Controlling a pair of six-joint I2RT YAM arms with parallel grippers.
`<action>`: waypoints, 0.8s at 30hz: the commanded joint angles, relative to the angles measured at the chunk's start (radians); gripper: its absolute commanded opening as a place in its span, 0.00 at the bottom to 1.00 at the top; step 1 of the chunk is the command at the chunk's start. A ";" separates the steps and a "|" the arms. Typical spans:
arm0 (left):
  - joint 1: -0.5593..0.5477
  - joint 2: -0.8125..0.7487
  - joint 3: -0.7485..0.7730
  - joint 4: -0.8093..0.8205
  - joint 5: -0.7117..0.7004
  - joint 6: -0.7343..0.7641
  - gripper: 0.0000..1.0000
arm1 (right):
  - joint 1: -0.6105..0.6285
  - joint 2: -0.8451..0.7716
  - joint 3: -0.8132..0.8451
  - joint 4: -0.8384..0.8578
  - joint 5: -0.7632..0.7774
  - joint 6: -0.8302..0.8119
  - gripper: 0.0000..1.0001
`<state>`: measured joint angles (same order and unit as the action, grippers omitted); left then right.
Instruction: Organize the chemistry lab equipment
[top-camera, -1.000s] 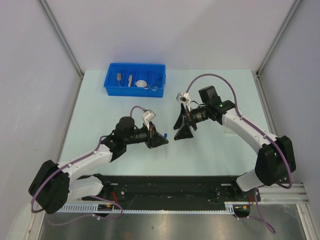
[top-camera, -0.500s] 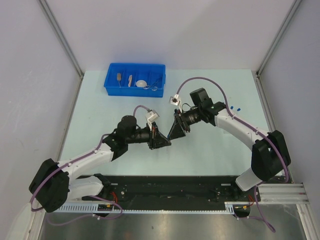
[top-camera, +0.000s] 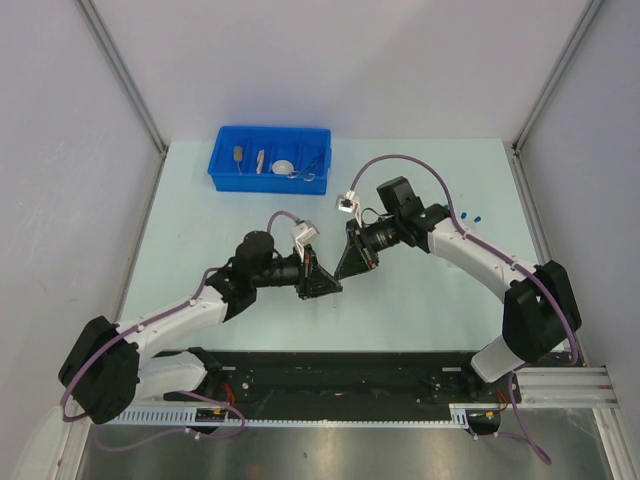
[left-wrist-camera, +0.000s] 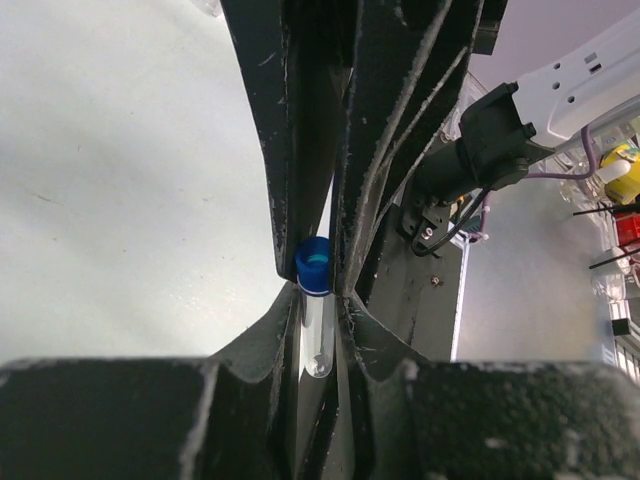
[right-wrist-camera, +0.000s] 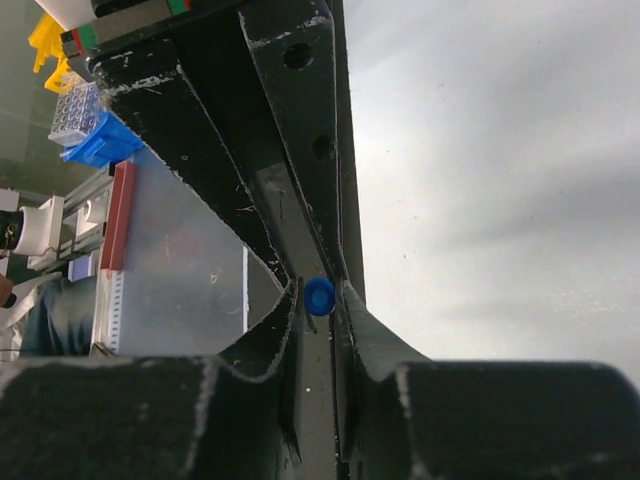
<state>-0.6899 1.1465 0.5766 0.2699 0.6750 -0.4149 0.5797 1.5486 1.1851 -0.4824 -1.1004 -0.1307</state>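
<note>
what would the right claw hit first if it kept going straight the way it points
The blue-capped tube between its fingertips, then likely the left claw holding it, tip to tip.

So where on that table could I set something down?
Bare tabletop: between the blue bin and the left arm; also the near middle beside the right arm. Crowded centre: left gripper and right gripper pinch one blue-capped tube.

A clear tube (left-wrist-camera: 316, 335) with a blue cap (left-wrist-camera: 313, 268) is held near the middle of the table (top-camera: 420, 300). Its body is clamped by the left gripper (left-wrist-camera: 318, 300) and its cap is pinched by the right gripper (right-wrist-camera: 318, 300). At eleven o'clock, two tan wooden-handled tools (top-camera: 239, 153), a white round dish (top-camera: 285, 168) and silver wire tongs (top-camera: 310, 166) are seen lying in the bin (top-camera: 270, 130). At three o'clock, small blue caps (top-camera: 470, 216) are spotted.
</note>
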 joint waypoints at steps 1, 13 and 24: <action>-0.008 -0.007 0.032 0.060 0.001 -0.007 0.15 | 0.020 0.015 0.034 -0.015 -0.001 -0.033 0.11; -0.002 -0.094 0.008 0.039 -0.060 -0.024 0.80 | -0.059 -0.047 0.033 -0.061 0.059 -0.119 0.05; 0.217 -0.335 -0.021 -0.199 -0.302 -0.004 1.00 | -0.331 -0.146 0.033 -0.105 0.250 -0.227 0.05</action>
<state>-0.5674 0.8856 0.5652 0.1780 0.4644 -0.4343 0.3225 1.4609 1.1873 -0.5728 -0.9409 -0.2951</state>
